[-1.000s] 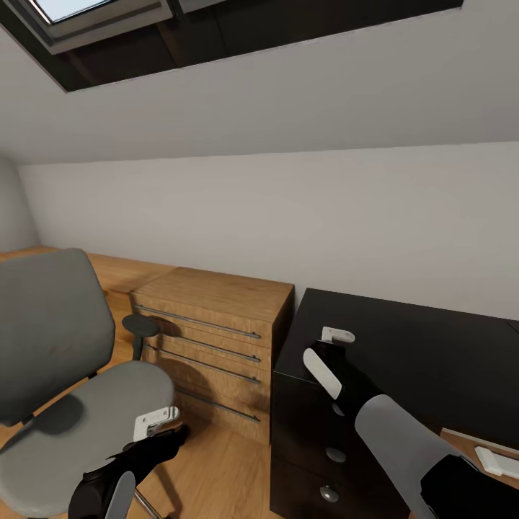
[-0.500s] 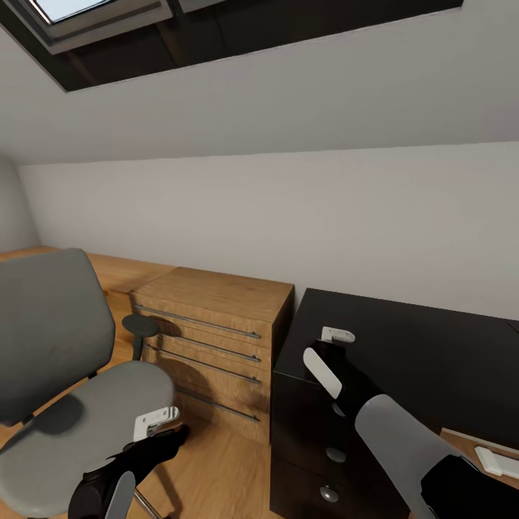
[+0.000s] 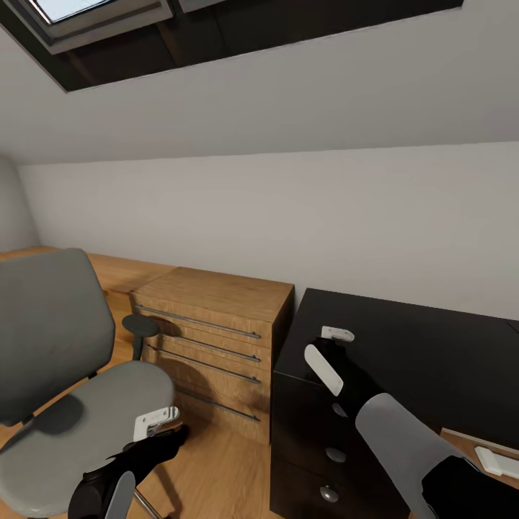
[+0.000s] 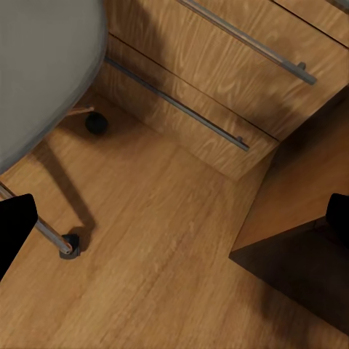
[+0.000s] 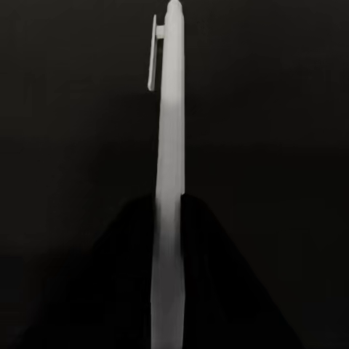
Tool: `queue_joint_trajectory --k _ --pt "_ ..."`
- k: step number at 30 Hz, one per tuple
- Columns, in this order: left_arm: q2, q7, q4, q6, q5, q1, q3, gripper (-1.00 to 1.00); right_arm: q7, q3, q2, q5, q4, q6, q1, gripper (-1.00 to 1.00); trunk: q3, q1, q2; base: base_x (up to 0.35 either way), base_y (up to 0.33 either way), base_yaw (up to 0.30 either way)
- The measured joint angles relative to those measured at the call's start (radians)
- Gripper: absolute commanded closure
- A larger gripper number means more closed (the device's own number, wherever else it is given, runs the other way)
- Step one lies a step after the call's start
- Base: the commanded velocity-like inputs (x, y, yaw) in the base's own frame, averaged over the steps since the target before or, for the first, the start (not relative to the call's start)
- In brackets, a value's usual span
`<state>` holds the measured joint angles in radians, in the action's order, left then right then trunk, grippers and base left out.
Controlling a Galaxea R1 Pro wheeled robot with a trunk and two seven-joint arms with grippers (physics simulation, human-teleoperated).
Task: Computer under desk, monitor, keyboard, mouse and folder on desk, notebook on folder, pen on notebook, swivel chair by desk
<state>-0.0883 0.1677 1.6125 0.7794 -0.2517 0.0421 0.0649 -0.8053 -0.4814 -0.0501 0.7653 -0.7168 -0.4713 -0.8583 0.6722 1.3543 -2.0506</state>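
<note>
Matt grey cloth swivel chair [image 3: 79, 404]; grained wood drawers [image 3: 216, 339] with metal bars; smooth white plastic pen [image 5: 171, 167].

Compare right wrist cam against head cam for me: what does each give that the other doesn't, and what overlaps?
Right wrist view adds the white pen up close, clip near its far end, lower part running back between the dark fingers. I cannot make the pen out in the head view.

Head view adds the room: the grey swivel chair with nothing on its seat, the wooden drawer unit, the open left claw and the wall.

Shared: the black desk, with the right claw above its top.
</note>
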Motion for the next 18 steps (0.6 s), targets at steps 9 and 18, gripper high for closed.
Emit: queue_joint_trajectory --k 9,18 --pt "0.0 0.0 0.0 0.0 0.0 0.0 0.0 -1.0 0.0 0.001 0.0 0.001 -0.001 -0.002 0.0 1.0 0.0 0.0 0.0 0.0 0.0 0.0" --pt "0.0 0.0 0.0 0.0 0.0 0.0 0.0 -1.0 0.0 0.001 0.0 0.001 -0.001 -0.002 0.0 1.0 0.0 0.0 0.0 0.0 0.0 0.0"
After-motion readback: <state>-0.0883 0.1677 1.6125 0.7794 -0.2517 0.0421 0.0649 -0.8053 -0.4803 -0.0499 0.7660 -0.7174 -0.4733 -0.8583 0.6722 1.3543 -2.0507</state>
